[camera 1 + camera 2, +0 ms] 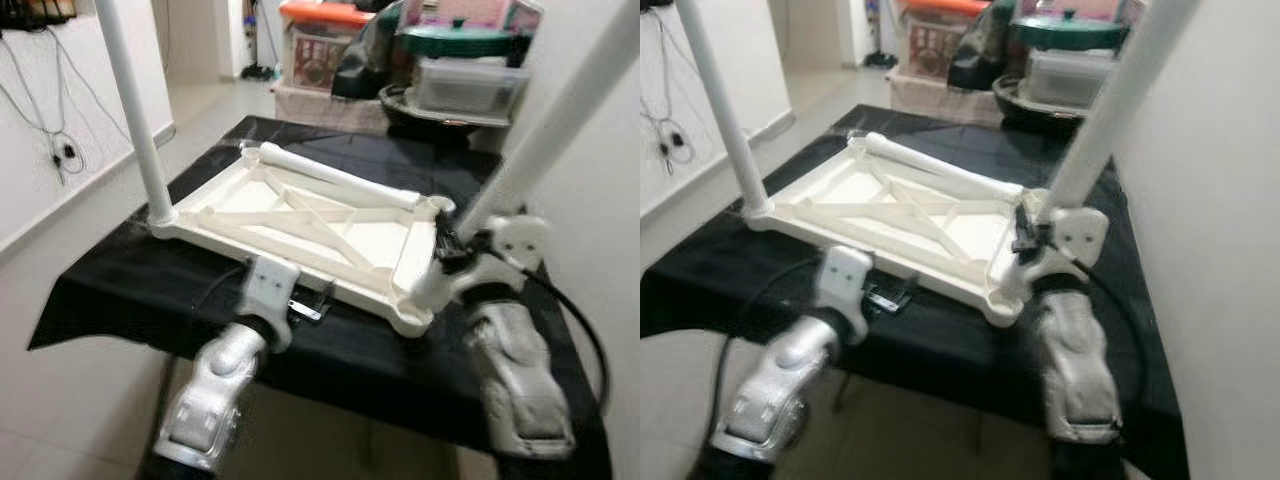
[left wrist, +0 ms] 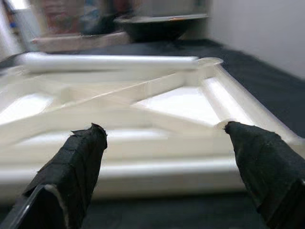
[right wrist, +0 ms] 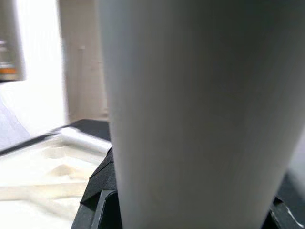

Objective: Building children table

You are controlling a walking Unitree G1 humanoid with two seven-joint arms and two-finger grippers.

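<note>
A white tabletop (image 1: 330,235) lies upside down at centre frame on a black-draped table (image 1: 120,290), one leg (image 1: 135,110) upright at its left corner, another leg (image 1: 340,180) lying across it. The right gripper (image 1: 443,258) is clamped on a tilted leg (image 1: 560,120) at right; the left gripper (image 2: 164,138), fingers apart, faces the near edge.

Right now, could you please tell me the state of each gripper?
Left gripper: jaws open, holding nothing, facing the near edge of the white tabletop.
Right gripper: closed around an upright table leg.
</note>
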